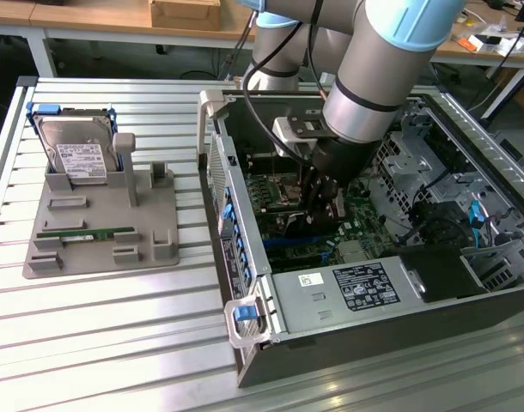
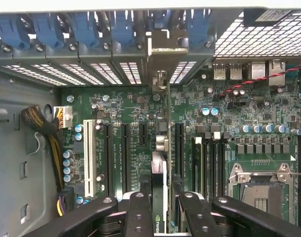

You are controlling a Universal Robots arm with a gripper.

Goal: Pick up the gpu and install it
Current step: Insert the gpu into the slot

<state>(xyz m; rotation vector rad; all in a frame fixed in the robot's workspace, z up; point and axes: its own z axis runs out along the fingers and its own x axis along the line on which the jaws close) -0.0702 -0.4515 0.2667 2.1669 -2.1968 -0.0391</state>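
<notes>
Inside case | arm reaches down | tool clamps upright gpu over motherboard

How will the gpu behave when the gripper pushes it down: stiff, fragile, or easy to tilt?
The gpu is a thin flat board, so probably stiff yet fragile. Standing on edge between the gripper fingers, it may tilt if pushed unevenly.

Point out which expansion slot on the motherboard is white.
The long white slot nearest the bundle of yellow and black wires. The other expansion slots beside it are all black, and the gpu stands edge-on among those.
</notes>
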